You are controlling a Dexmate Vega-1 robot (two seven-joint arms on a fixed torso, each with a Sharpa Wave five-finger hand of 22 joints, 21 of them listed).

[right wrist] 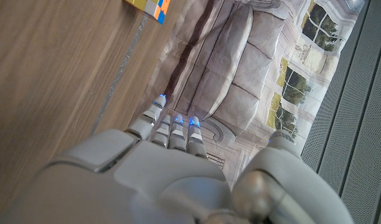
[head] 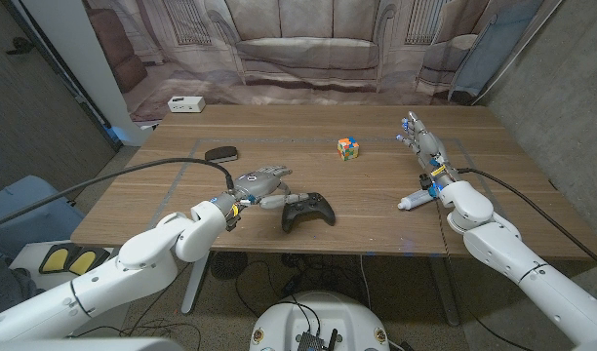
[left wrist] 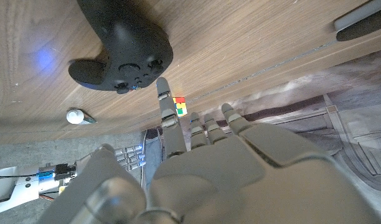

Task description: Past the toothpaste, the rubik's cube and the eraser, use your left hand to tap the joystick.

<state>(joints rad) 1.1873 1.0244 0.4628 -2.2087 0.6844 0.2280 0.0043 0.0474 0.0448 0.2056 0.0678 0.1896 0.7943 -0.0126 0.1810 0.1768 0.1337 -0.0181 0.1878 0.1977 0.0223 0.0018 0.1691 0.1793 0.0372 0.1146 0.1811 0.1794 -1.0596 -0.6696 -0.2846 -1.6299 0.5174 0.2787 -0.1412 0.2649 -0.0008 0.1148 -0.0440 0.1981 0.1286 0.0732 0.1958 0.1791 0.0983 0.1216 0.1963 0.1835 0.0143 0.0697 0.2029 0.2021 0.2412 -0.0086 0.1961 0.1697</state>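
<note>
Left hand (head: 262,184): over the wooden table (head: 181,210), just left of the joystick, fingers apart and stretched toward it, holding nothing. In the left wrist view the hand (left wrist: 228,168) shows 1 fingertip (left wrist: 163,87) close beside the controller's edge; whether it touches cannot be told.

Joystick (head: 308,210): black game controller (2 grips pointing toward the robot), lying near the table's front edge, about mid-width; also seen in the left wrist view (left wrist: 125,46).

Right hand (head: 424,142): at the table's right side, fingers straight and a little apart, pointing away from the robot, nothing in it. Right wrist view shows the same hand (right wrist: 172,168) with fingers extended.

Toothpaste (head: 416,200): white tube, lying just beside the right wrist.

Rubik's cube (head: 348,148): farther back, between the 2 hands, well apart from the joystick.

Dark flat oval object (head: 221,153): back left, possibly the eraser; too small to tell.

White box (head: 184,103): on the table's far-left corner.
</note>
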